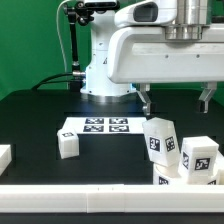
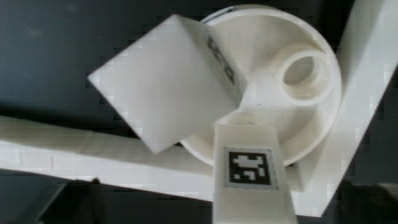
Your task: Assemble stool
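In the wrist view the round white seat disc shows its face, with a round hole in it. One leg block with a black-and-white tag lies across its rim. A second white block leans tilted over the disc's other side. In the exterior view tagged leg blocks stand clustered at the exterior view's right front. I can partly make out the seat there. My gripper hangs above this cluster. Its fingers are spread apart and hold nothing. The fingers show at the wrist view's bottom corners.
A long plain white rail runs along the front edge and also shows in the wrist view. The marker board lies mid-table. A white block stands next to it. Another block is at the exterior view's far left.
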`<state>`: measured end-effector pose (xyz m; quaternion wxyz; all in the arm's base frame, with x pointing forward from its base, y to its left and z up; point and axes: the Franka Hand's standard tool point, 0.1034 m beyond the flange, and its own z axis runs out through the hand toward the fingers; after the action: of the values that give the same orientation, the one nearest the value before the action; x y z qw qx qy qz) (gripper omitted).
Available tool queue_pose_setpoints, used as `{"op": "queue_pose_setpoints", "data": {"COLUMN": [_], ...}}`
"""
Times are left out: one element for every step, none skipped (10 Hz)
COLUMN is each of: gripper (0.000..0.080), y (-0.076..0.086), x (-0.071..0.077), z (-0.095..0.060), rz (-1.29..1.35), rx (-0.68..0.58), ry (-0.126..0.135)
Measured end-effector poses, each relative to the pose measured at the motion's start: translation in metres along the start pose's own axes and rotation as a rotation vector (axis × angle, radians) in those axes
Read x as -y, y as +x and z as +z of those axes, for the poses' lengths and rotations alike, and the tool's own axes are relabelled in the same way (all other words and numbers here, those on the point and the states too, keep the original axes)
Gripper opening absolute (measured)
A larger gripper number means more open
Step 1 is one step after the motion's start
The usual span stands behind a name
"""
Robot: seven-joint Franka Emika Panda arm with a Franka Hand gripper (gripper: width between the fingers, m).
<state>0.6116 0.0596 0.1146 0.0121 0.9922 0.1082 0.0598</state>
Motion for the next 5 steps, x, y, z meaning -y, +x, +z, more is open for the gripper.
{"op": "queue_pose_setpoints", "data": {"gripper": [0.0649,0.0649,0.0649,0.0649,0.0649], "y": [-0.0036,-0.0047,-0.0052,-0.0066,-0.0090], "x": [-0.0012,-0.0018,-0.0026,-0.0039,-0.0039], "z": [0.0031,0.0044,0.0053,0.0070,0.0104], "rz": [-0.123,-0.200,-0.262,-0.330,-0.329], "rx": [0.005,0.008,0.009,0.011,0.013], "ry": [-0.003,0.000,0.003,0.008,0.011]}}
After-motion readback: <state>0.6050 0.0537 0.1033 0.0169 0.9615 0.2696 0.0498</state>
